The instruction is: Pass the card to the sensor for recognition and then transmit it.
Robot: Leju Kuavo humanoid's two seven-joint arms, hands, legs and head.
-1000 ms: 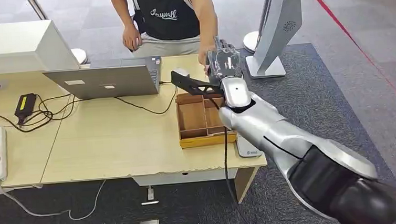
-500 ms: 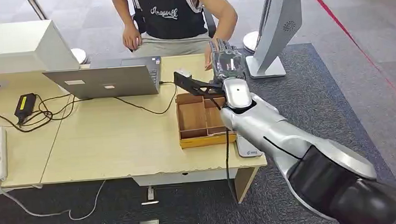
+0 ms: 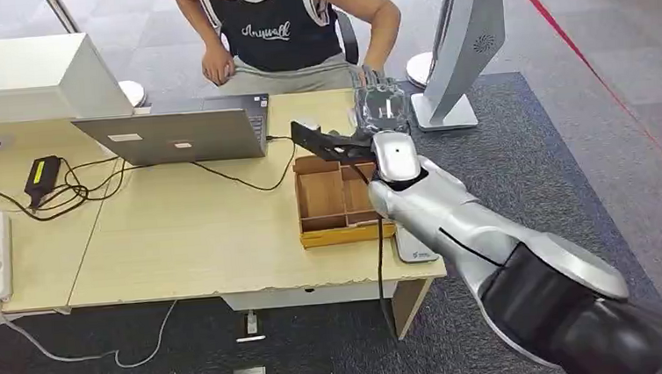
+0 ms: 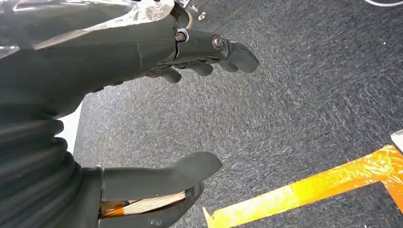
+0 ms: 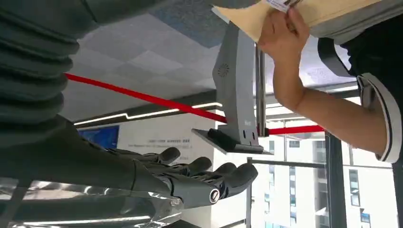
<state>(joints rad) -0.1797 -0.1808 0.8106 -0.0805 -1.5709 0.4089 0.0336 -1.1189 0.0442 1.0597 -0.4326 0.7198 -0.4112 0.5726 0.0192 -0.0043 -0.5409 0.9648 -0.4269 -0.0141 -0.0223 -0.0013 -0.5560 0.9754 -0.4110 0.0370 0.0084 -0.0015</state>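
- Head view: the right hand is seen stretched over the far edge of the desk, at 1 o'clock from the wooden tray. It is reached towards the seated person at 12 o'clock. Nothing can be made out in its fingers.
- Left wrist view: the left hand is shown hanging over grey carpet, thumb and fingers spread apart, nothing carried.
- Right wrist view: the right hand's fingers are held out straight and empty. A small pale printed piece, taken to be the card, is pinched in the person's hand at the desk edge, well apart from the robot's fingers.
- The card is judged light, thin, stiff and slick. It is best pinched across its flat faces near a free edge.
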